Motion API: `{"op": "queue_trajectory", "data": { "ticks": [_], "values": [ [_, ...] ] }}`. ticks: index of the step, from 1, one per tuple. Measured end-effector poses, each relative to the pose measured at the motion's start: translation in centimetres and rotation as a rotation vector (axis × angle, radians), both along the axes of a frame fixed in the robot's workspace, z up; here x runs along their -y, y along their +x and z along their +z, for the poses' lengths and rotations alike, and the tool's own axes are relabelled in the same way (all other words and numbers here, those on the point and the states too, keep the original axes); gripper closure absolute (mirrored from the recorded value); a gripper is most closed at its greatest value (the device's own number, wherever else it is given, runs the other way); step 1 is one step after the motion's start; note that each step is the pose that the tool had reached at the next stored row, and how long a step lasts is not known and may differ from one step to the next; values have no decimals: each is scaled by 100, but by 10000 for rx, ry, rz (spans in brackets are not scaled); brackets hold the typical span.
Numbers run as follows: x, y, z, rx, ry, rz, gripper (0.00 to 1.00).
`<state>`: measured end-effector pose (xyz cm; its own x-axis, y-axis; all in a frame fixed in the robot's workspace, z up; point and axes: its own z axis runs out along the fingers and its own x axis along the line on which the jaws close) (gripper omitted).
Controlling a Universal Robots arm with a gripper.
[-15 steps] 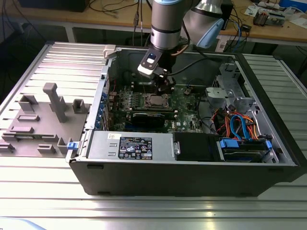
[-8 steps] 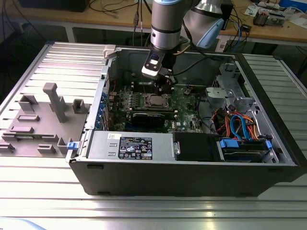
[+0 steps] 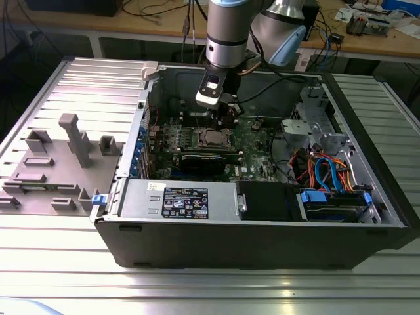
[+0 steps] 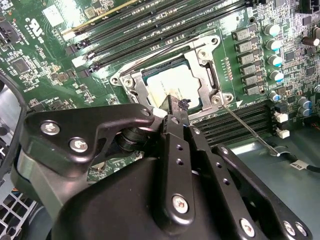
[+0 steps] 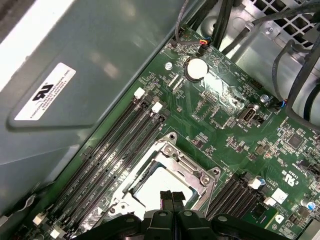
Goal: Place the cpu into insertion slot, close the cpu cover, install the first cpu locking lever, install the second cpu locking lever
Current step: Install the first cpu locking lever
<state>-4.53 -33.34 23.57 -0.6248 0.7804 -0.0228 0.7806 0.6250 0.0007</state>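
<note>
At the exterior view's left a grey fixture plate [image 3: 59, 164] lies beside the open computer case [image 3: 262, 236]; mid-case the gripper [image 3: 227, 120] hangs just over the socket, jaws pressed together on nothing; the cpu [image 4: 175, 82] sits in the socket, framed by the lowered cpu cover [image 4: 136, 89]; blue and orange cables [image 3: 325, 174] lie rightward.

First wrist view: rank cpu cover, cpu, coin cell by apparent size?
1. cpu cover, largest.
2. cpu, partly hidden by the gripper, so its full extent is unsure.
3. coin cell, clearly smallest.
</note>
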Motion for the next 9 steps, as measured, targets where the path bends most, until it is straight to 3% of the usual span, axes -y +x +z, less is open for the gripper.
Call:
{"op": "queue_trajectory", "data": {
  "ticks": [5,8,9],
  "values": [
    [0,0,0,0,1,76,89],
    [0,0,0,0,0,532,89],
    [0,0,0,0,-1,919,89]
  ]
}}
